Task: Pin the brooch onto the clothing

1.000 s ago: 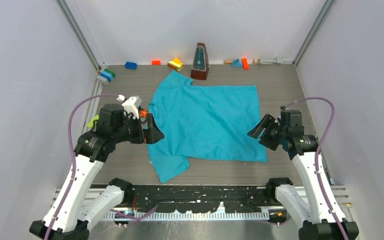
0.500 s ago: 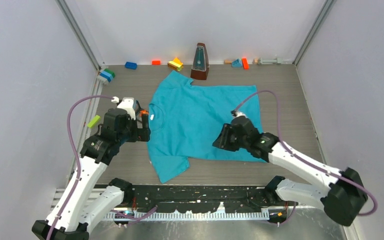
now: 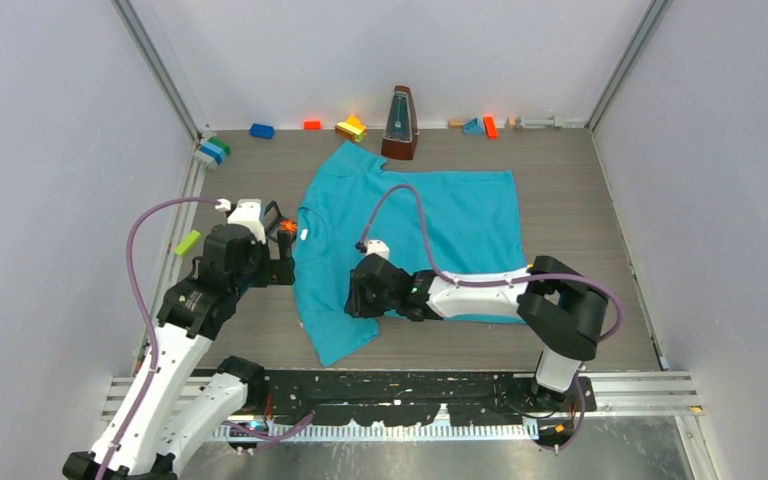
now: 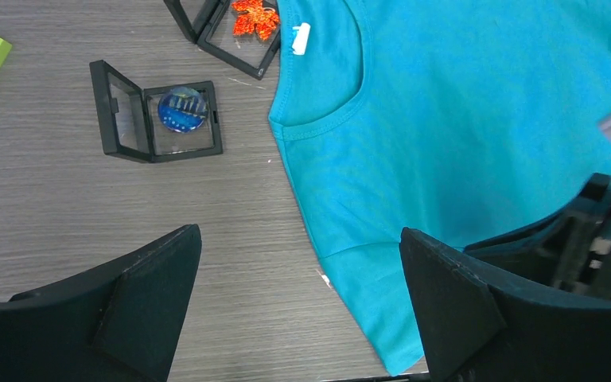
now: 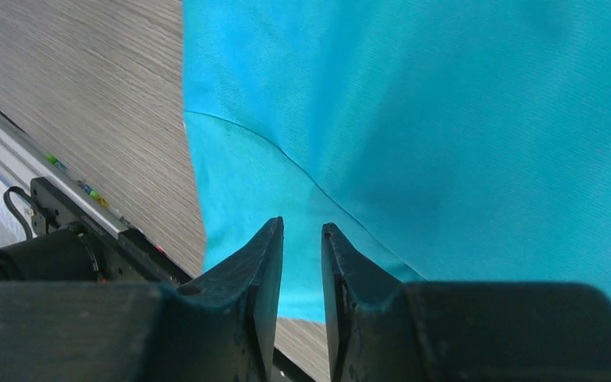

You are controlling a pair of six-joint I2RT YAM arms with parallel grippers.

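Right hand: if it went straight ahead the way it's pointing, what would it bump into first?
Probably the teal T-shirt, near the sleeve seam. The right hand aims straight at that fabric with nothing in between, though how close it is is hard to judge.

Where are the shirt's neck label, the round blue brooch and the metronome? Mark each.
neck label (image 4: 301, 37), left wrist view, middle of the white tag.
round blue brooch (image 4: 181, 109), left wrist view, centre of its face.
metronome (image 3: 399, 122), top external view, its front face.

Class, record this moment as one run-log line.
left gripper open, over T-shirt collar edge | right gripper jaws narrowly apart over sleeve seam | blue brooch in open case, unpinned
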